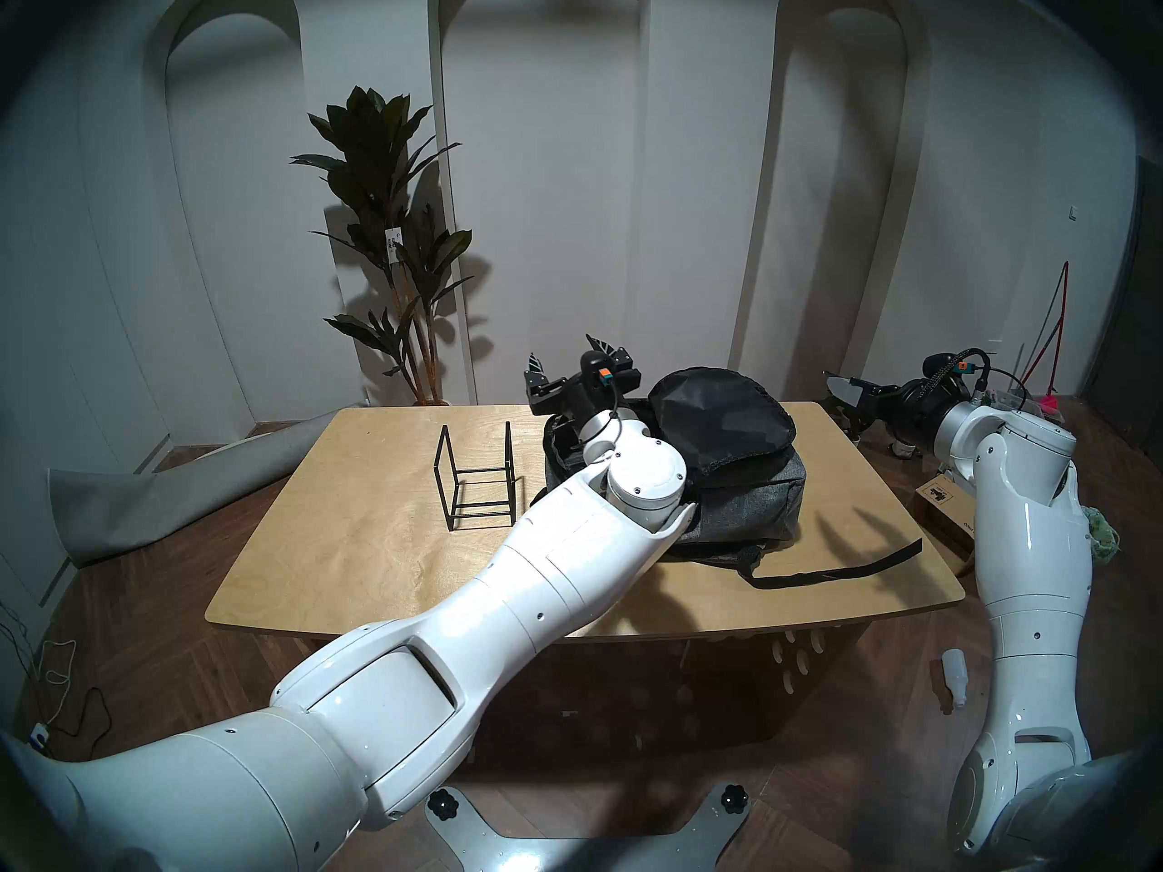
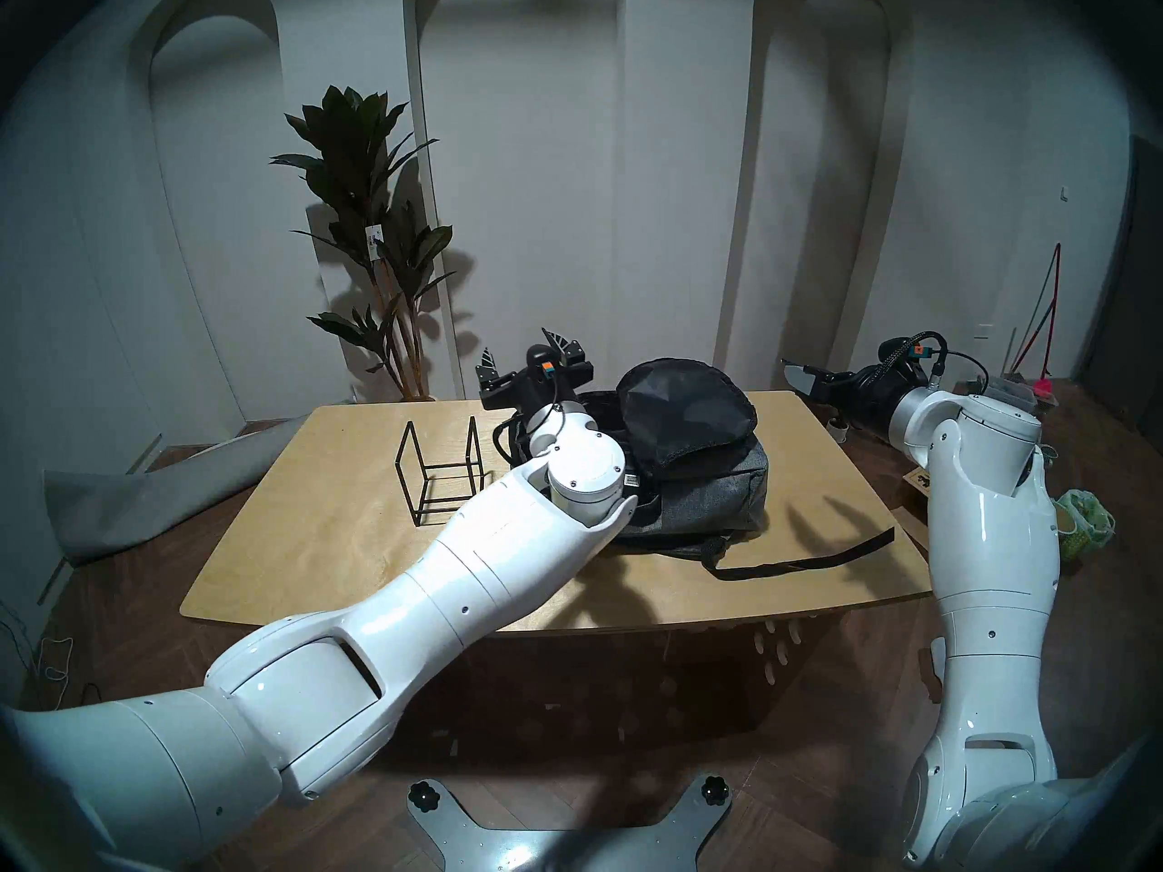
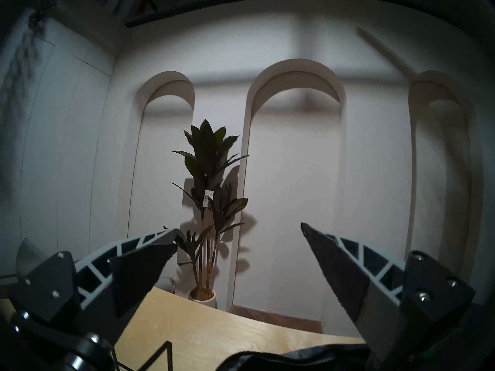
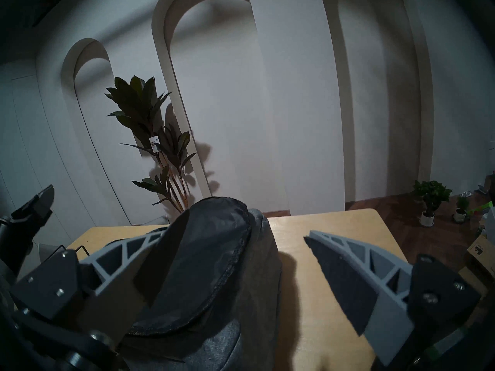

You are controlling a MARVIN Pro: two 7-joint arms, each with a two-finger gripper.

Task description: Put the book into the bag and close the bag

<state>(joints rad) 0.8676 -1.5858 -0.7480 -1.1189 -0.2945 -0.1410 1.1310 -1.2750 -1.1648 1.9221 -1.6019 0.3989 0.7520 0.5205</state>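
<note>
The grey bag lies on the table's right half. Its flap is thrown up and shows black lining. The book is hidden; only a small white barcode-like patch peeks out at the bag's mouth beside my left forearm. My left gripper hovers over the bag's rear left corner, tilted up toward the wall, open and empty. My right gripper hangs off the table's back right corner, pointing at the bag, open and empty.
A black wire-frame stand stands left of the bag on the wooden table. A black strap trails toward the right front edge. A potted plant stands behind the table. A cardboard box lies on the floor at the right.
</note>
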